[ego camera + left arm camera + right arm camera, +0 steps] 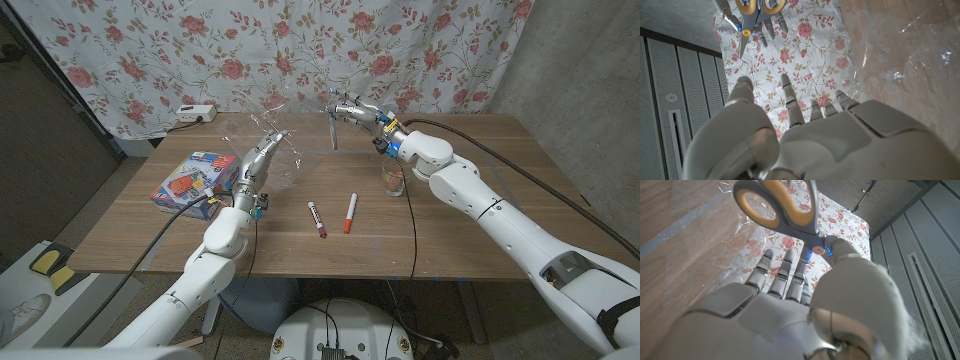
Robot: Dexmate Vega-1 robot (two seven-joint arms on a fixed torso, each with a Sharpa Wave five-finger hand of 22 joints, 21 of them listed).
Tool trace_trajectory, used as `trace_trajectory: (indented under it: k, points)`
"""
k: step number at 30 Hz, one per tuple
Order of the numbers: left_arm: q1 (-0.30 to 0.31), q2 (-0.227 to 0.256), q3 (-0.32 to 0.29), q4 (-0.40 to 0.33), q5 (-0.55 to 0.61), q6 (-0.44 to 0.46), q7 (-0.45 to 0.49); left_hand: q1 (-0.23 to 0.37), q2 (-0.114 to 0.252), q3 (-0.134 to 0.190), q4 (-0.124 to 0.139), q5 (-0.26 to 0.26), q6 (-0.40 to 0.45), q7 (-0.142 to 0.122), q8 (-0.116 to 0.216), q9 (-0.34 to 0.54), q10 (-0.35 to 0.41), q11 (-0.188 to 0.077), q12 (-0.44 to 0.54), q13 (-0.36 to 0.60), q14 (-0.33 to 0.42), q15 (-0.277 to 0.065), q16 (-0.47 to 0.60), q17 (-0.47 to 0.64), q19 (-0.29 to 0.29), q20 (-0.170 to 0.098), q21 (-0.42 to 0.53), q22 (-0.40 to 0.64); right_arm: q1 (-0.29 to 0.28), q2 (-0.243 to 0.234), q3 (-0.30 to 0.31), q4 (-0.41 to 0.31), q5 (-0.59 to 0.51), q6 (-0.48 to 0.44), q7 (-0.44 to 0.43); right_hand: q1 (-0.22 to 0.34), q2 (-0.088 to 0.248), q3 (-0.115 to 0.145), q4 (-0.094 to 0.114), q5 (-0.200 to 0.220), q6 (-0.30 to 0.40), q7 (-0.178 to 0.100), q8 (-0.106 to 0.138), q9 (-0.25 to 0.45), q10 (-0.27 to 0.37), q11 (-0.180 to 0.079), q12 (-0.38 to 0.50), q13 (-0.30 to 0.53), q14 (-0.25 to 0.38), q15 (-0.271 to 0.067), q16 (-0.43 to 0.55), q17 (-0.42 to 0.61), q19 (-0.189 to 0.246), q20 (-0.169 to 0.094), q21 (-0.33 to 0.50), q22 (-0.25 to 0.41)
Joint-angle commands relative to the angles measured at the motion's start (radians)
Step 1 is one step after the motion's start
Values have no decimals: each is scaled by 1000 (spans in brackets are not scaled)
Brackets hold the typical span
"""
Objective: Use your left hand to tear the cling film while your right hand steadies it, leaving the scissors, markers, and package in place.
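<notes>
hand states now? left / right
Left hand: raised at the cling film; it is open, not gripping.
Right hand: holding the scissors.

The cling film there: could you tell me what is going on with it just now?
The left hand is raised against a crumpled sheet of cling film above the table; it is open, not gripping it. The right hand holds the scissors up beside the film. Two markers and the package lie on the table.
</notes>
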Motion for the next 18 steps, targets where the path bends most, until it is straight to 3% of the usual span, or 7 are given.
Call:
trace_trajectory:
  k: [1, 10, 18]
  points:
    - [-13, -1, 19, 2, 21, 12, 0, 14, -12, 4, 4, -4, -12, 4, -8, 3, -9, -4, 6, 4, -10, 0, 2, 0, -8, 5, -3, 1, -8, 8, 0, -1, 17, 10, 8, 3, 6, -6, 0, 8, 13, -2, -1, 1, 108, -113, 8, 5, 12, -141, -2, 3, -1, 0, 2, 1]
    - [-14, 10, 28, -8, 20, 22, -14, 8, -38, -10, 15, -4, -34, 6, -28, 3, -19, 5, 4, 4, -20, 9, 1, 0, -18, 17, -4, 2, -10, 13, -9, -3, 12, 17, 8, 5, 5, -8, -1, 9, 16, -2, -1, 1, 111, -111, 10, 1, 14, -139, -3, 5, 0, 2, 3, 1]
    - [-14, 5, 35, -7, 26, 12, -15, 21, -38, -11, 23, 0, 46, 28, -16, 2, -7, -16, 11, 4, -16, 6, 6, 0, -13, 20, 0, 2, -12, 13, -14, -8, 9, 12, 7, 6, 7, -9, -1, 10, 21, -5, -1, 1, 108, -109, 11, 1, 13, -141, -4, 8, -2, 2, 2, 1]
